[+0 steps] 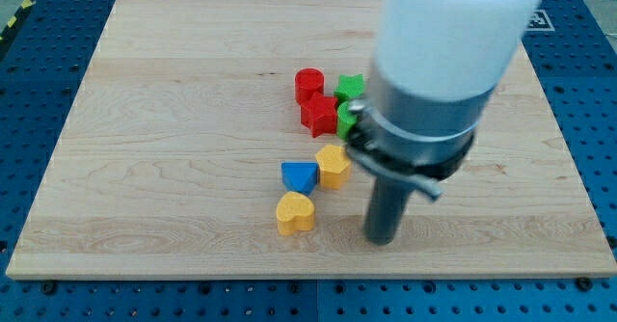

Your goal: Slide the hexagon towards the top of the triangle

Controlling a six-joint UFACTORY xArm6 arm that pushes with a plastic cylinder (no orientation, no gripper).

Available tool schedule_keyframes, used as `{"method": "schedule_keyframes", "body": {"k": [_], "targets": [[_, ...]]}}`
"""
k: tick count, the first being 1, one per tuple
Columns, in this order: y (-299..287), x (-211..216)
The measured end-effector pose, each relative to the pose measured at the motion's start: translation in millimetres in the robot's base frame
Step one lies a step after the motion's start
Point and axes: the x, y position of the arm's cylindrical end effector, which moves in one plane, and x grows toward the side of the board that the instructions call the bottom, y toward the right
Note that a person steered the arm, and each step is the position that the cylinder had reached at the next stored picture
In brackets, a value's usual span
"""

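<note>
progress: yellow hexagon (333, 165) touches blue triangle (300, 176) on its right, not above | my tip (382, 238) apart, lower right | hand: none, bare rod

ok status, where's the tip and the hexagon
My tip down on the board, right of and below the yellow hexagon, apart from it. Hexagon touches the blue triangle on its right. Nothing between tip and hexagon.

The bench (174, 120) is seen as pale wood with fine grain and a smooth matt finish. The hexagon (334, 164) and triangle (299, 175) look like smooth, slightly glossy painted blocks.
</note>
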Motion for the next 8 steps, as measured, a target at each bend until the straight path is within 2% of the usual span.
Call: {"method": "schedule_keyframes", "body": {"k": [1, 2, 3, 4, 5, 6, 7, 8], "targets": [[-33.0, 12.0], [-50.6, -12.8], [-50.7, -22.4], [-27.4, -11.7], [0.4, -28.0], [0.5, -73.9], [-2.4, -93.2], [-5.4, -93.6]]}}
